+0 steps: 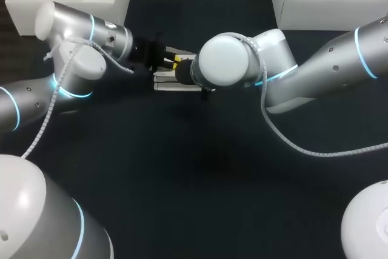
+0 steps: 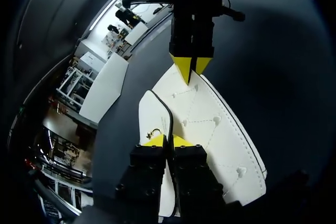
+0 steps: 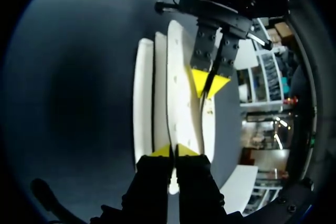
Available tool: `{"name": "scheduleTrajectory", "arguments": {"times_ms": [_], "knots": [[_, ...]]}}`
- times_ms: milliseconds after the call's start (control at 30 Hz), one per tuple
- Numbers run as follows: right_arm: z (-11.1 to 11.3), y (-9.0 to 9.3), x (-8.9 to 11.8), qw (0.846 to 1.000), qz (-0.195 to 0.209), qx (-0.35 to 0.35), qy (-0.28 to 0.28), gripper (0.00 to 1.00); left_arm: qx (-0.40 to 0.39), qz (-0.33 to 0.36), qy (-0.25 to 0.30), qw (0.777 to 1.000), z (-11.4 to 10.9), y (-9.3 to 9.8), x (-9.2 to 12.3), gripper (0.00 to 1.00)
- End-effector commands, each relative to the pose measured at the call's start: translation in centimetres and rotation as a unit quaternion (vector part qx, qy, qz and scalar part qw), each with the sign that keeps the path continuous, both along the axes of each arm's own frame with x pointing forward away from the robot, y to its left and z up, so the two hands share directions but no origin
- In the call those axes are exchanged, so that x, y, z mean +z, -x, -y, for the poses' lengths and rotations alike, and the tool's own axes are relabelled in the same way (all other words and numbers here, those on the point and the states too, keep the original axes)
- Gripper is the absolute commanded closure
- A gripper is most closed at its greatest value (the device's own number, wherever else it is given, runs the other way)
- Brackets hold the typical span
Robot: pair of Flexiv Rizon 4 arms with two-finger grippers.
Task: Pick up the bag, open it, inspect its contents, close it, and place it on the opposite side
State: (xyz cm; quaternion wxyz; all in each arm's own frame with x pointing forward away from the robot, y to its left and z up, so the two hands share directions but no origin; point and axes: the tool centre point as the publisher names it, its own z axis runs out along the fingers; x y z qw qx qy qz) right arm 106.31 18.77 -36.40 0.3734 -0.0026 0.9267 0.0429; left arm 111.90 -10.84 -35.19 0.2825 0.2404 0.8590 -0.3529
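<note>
While the dark surface (image 1: 200, 168) lies beneath, the white bag (image 2: 210, 129) is held by left gripper (image 2: 167, 141) and right gripper (image 3: 175, 151), each pinching a neighbouring layer with narrow fingers. Opening seems in hand; next, draw the edges apart.

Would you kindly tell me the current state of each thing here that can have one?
White quilted bag: held by both end effectors, its layers fanned slightly apart; contents not visible.
Left end effector: shut on a thin edge of the bag.
Right end effector: shut on one of the bag's layers, facing the left one.
</note>
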Motion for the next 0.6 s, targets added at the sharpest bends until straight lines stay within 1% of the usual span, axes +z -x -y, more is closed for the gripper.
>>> {"name": "scheduleTrajectory", "arguments": {"times_ms": [33,200,400,500,600], "knots": [[0.1,0.2,-0.1,1.0,0.001,0.001,0.0,1.0,0.013,-0.001,-0.009,1.0,1.0,-1.2,-0.6,1.0],[0.1,0.2,-0.1,1.0,0.001,0.001,0.0,1.0,0.009,-0.001,0.0,1.0,0.5,-1.3,-0.4,1.0],[0.1,0.2,-0.1,1.0,0.001,0.001,0.0,1.0,-0.023,0.005,0.016,1.0,-0.8,0.0,0.2,1.0],[0.1,0.2,-0.1,1.0,0.001,0.001,0.0,1.0,-0.027,0.004,0.013,1.0,-0.5,0.2,0.0,1.0],[0.1,0.2,-0.1,1.0,0.001,0.001,0.0,1.0,-0.025,0.001,0.009,1.0,0.0,-0.1,-0.4,1.0]]}}
